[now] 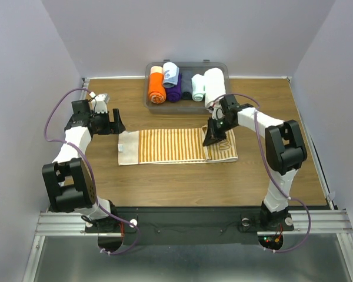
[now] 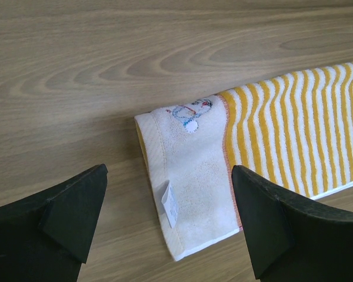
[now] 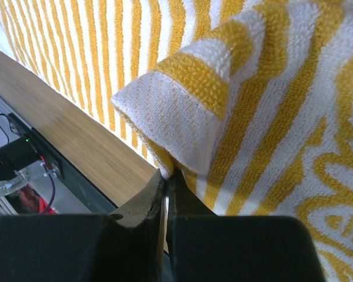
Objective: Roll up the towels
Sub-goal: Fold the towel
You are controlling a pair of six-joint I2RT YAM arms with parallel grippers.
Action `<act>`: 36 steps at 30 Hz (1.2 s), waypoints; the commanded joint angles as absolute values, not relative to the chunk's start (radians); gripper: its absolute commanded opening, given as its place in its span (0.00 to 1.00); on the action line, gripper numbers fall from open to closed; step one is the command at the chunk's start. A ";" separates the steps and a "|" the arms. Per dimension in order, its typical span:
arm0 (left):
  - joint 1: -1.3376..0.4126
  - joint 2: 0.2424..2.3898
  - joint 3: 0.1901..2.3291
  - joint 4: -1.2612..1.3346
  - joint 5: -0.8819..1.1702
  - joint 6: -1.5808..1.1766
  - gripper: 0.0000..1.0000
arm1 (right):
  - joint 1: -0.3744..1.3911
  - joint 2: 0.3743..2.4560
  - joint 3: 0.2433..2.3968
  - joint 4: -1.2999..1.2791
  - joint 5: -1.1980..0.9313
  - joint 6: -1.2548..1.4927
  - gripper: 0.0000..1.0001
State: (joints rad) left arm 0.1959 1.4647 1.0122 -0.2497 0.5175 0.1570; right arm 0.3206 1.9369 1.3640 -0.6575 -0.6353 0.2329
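The yellow-and-white striped towel (image 1: 170, 145) lies flat across the middle of the table, its white end with a small tag (image 2: 194, 194) to the left and its yellow lettered end (image 1: 226, 148) to the right. My right gripper (image 1: 215, 136) is shut on a lifted corner of the towel (image 3: 165, 111) at its right end. My left gripper (image 1: 113, 123) is open and empty, hovering just left of the towel's white end. The pale blue towel is not in view on the table.
A clear bin (image 1: 217, 70) at the back holds an orange roll (image 1: 157, 86), a purple roll (image 1: 174, 91), a pale patterned roll (image 1: 170, 73), a thick white roll (image 1: 214, 87) and other rolls. Bare wood lies in front of the towel.
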 commanded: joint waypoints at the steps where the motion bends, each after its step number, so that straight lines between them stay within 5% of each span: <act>1: 0.190 1.417 1.023 -0.215 0.515 0.143 0.99 | 0.336 1.945 1.413 -0.621 -0.632 0.253 0.01; 11: 0.190 1.416 1.012 -0.195 0.503 0.135 0.99 | 0.345 1.997 1.431 -0.621 -0.660 0.256 0.01; 19: 0.190 1.341 0.944 -0.154 0.555 0.196 0.99 | 0.344 1.974 1.500 -0.646 -0.692 0.236 0.46; 25: 0.176 1.215 0.873 -0.139 0.578 0.310 0.99 | 0.316 1.882 1.543 -0.744 -0.647 0.091 0.47; 32: 0.003 1.200 0.836 -0.221 0.496 0.479 0.96 | 0.218 1.852 1.485 -0.847 -0.350 -0.179 0.29; 36: -0.064 1.218 0.819 -0.189 0.474 0.465 0.95 | 0.195 1.867 1.430 -0.848 -0.336 -0.232 0.27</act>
State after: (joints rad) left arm -0.0257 1.2137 0.8295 -0.2008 0.5037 0.4252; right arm 0.2089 1.8729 1.4738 -0.7994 -0.4244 -0.1139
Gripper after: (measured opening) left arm 0.952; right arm 0.282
